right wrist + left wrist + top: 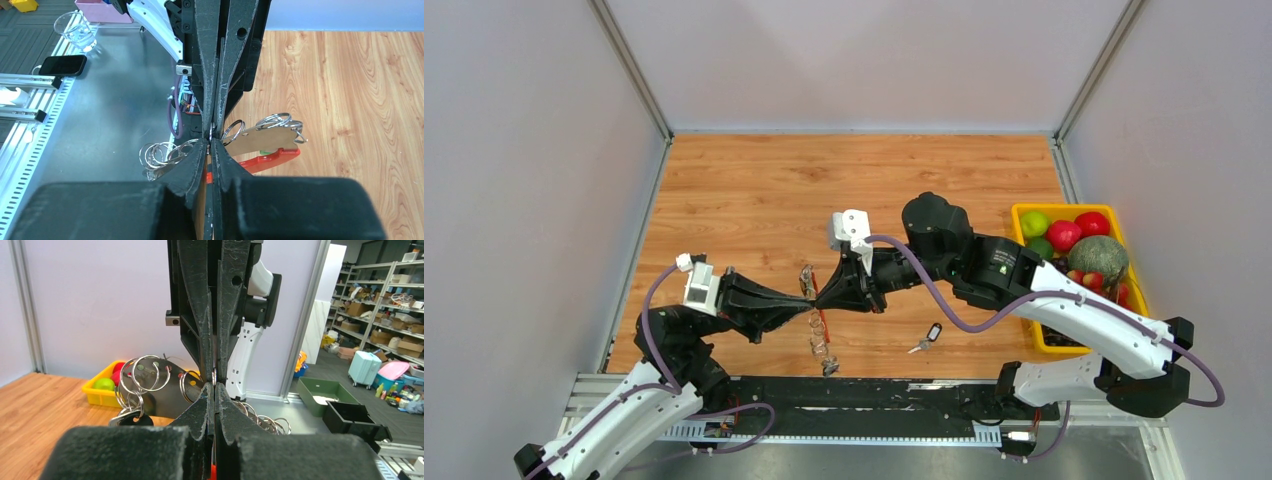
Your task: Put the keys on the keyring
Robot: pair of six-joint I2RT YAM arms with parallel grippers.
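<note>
My left gripper (pixel 808 304) and right gripper (pixel 823 297) meet tip to tip above the table's middle front. Both are shut on the keyring (pixel 819 335). Its silvery rings run from them towards the table's near edge. In the left wrist view my left gripper (pixel 214 386) pinches a silver ring, with red showing low between the jaws. Several rings (pixel 145 374) and a black-headed key (pixel 131 419) hang at the left. In the right wrist view my right gripper (pixel 210 141) pinches a thin tan plate (pixel 265 137) bearing rings, above the red loop (pixel 270 159). A loose black-headed key (pixel 927 338) lies on the table.
A yellow basket (pixel 1034 212) of fruit stands at the table's right edge, under the right arm; it also shows in the left wrist view (pixel 102 395). A black metal rail (pixel 874 395) runs along the near edge. Off the table lie a phone (pixel 62 64) and a glass cup (pixel 77 30).
</note>
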